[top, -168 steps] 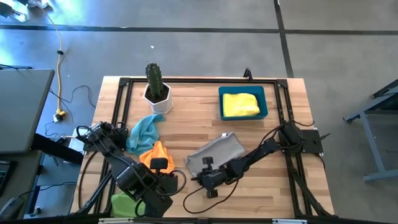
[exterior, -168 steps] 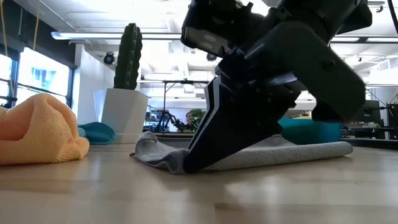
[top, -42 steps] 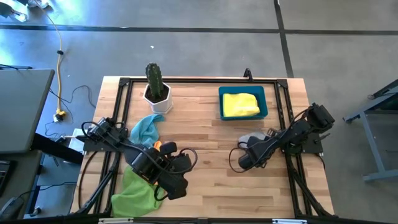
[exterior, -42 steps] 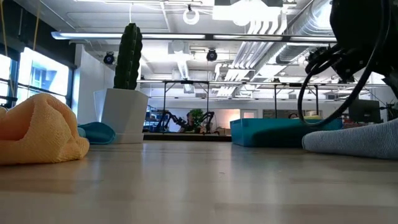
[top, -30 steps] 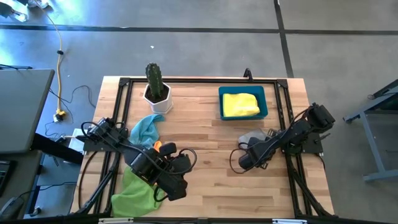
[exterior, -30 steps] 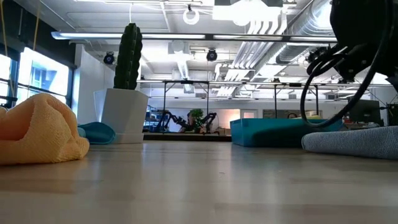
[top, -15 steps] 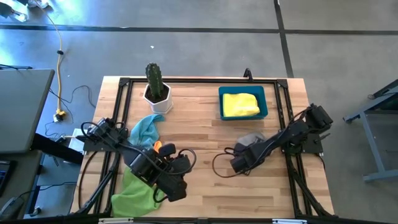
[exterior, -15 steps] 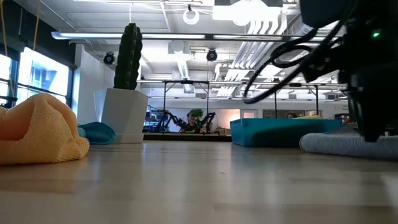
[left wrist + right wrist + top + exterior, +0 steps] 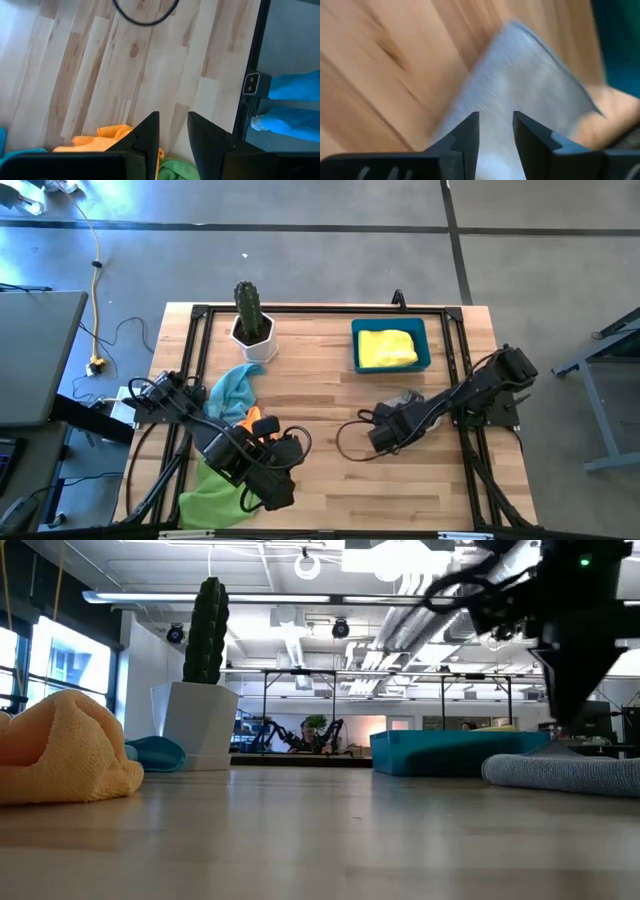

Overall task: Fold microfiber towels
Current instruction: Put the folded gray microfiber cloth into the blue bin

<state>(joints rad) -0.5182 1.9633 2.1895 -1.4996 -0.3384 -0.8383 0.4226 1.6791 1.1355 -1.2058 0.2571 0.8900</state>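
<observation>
Wooden worktop (image 9: 330, 480), cactus pot back left. Grey towel (image 9: 520, 95) lies right of centre, directly ahead of right gripper (image 9: 495, 132), fingers slightly spread, holding nothing. Left gripper (image 9: 172, 132) near-left beside orange towel (image 9: 100, 137), fingers likewise parted

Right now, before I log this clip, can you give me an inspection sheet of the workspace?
Surface: wooden table, bare in the middle.
Job's things: yellow towel in the blue bin; grey towel under the right gripper, near the bin; light blue towel, orange towel and green towel bunched at the left side.
Clutter: potted cactus at the back, left of centre.
Grippers: left gripper open, empty, above the green towel; right gripper open over the grey towel.
Cables: black loop by the right arm; yellow cord on the floor.
Surroundings: concrete floor, grey desk left of the table; person's legs seen by the table.
</observation>
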